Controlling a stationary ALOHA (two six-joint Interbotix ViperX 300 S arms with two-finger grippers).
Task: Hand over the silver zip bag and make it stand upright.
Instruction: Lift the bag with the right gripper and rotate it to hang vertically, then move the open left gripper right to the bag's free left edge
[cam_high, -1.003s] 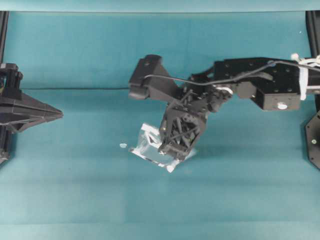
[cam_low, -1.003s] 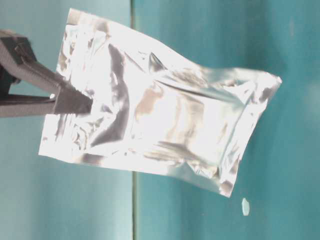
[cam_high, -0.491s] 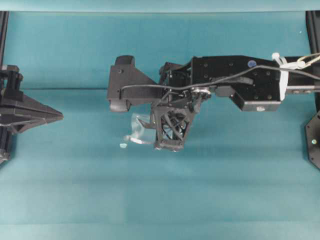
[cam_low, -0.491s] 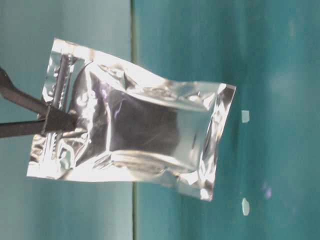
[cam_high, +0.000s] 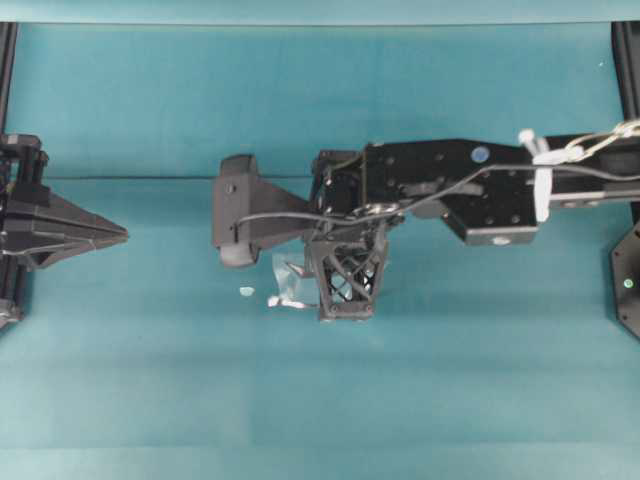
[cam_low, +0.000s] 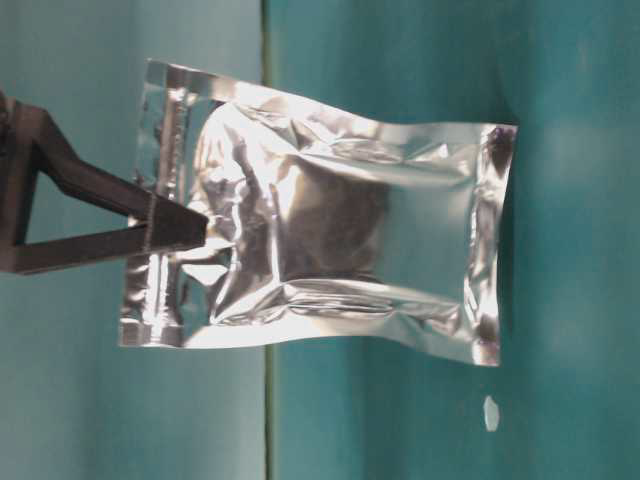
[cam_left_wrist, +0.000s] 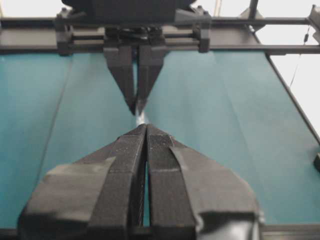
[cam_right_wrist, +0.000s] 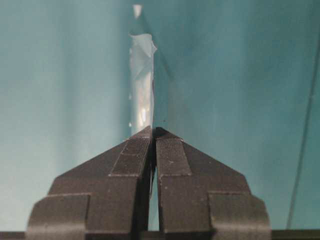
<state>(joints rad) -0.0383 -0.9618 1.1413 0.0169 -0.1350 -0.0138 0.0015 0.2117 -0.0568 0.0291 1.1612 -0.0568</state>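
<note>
Teal cloth covers the surface (cam_high: 150, 380) from edge to edge. At the far left of the overhead view the left hand (cam_high: 120, 234) is parked low by its base, its fingers pressed together on nothing and pointed toward the middle. A white speck (cam_high: 246, 291) lies on the cloth further right, just beside the bag. The bag (cam_low: 330, 255), a crinkled silver pouch with a dark centre, is held upright near the middle with its lower end down on the surface, seen edge-on from above (cam_high: 292, 285). It is pinched at one sealed end by the right hand (cam_low: 190, 232), whose fingers are closed tight on the foil; in the right wrist view only a thin sliver of bag (cam_right_wrist: 141, 82) is seen running away from the tips (cam_right_wrist: 153, 131). In the left wrist view the right hand (cam_left_wrist: 139, 106) is seen straight ahead, pointing back at the left one, with a thin strip of foil below its tips.

The step in hand is judged to be standing the bag upright: its lower end is set on the cloth while the right hand steadies its top, and the two hands are well apart. Next, the left fingers would have to be opened and brought onto the bag's free end before the right grip is released; a thin, slippery edge is offered, so careful alignment would be called for
</note>
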